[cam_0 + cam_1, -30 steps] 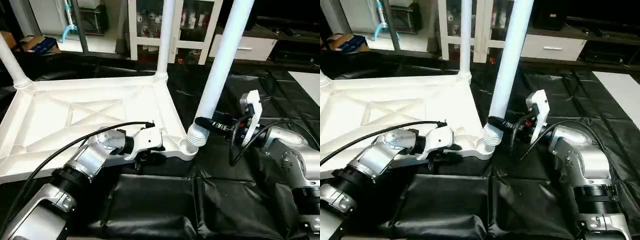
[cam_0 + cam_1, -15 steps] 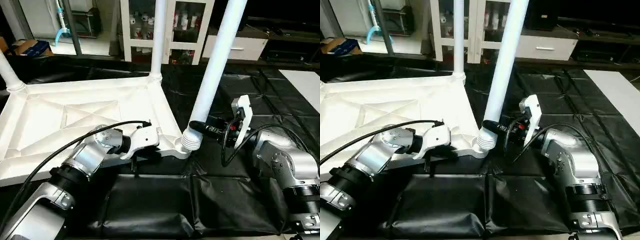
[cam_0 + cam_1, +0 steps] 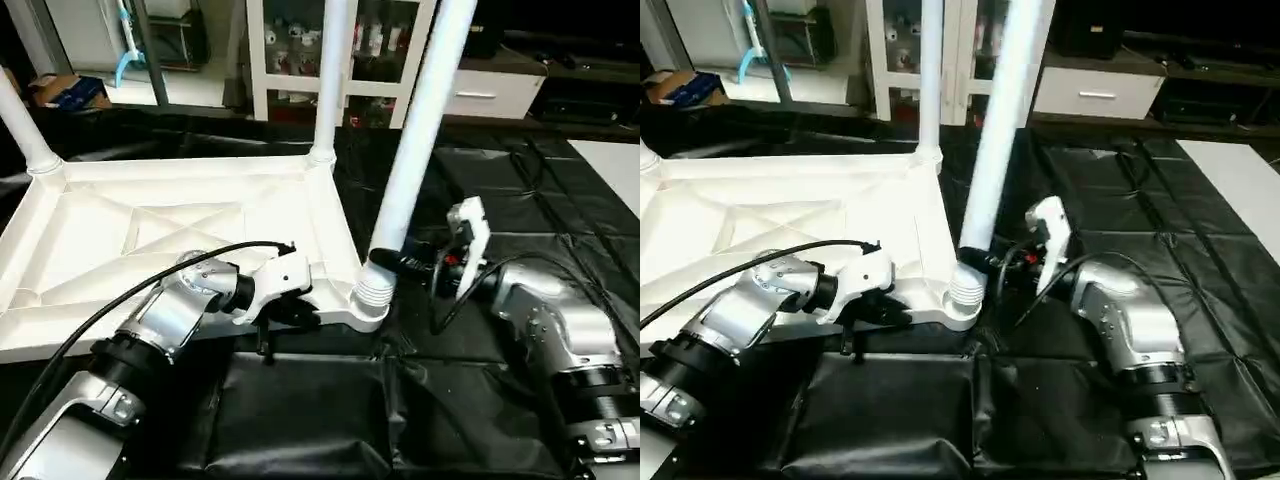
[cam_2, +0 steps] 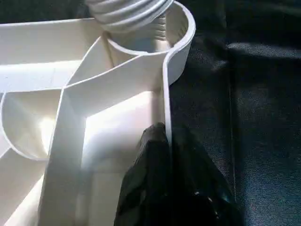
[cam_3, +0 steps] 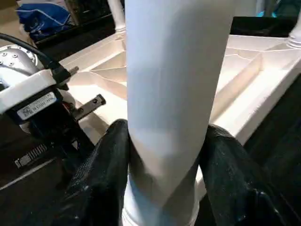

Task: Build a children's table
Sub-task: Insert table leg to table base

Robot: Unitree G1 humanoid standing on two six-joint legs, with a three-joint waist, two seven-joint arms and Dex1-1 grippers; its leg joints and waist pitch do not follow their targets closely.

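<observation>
The white table top (image 3: 150,230) lies underside up on a black sheet. Two legs stand in its far sockets, one at the far left (image 3: 22,125) and one at the far right (image 3: 330,80). A third leg (image 3: 420,140) leans over the near right corner socket (image 4: 181,33), with its ribbed end (image 3: 372,288) at the socket's mouth. My right gripper (image 3: 395,262) is shut on this leg just above the ribs, a black finger (image 5: 108,169) on each side. My left gripper (image 3: 290,315) is shut on the top's near rim (image 4: 164,108) beside that socket.
The black sheet (image 3: 330,420) is creased and covers the floor around the top. A white shelf unit (image 3: 300,50) and a white drawer unit (image 3: 490,90) stand at the back. A white panel (image 3: 615,160) lies at the right. A black cable (image 3: 150,275) arcs over my left forearm.
My left gripper's fingers have shut on the top's near rim. The right gripper keeps its hold on the leaning leg. The whole view has shifted a little.
</observation>
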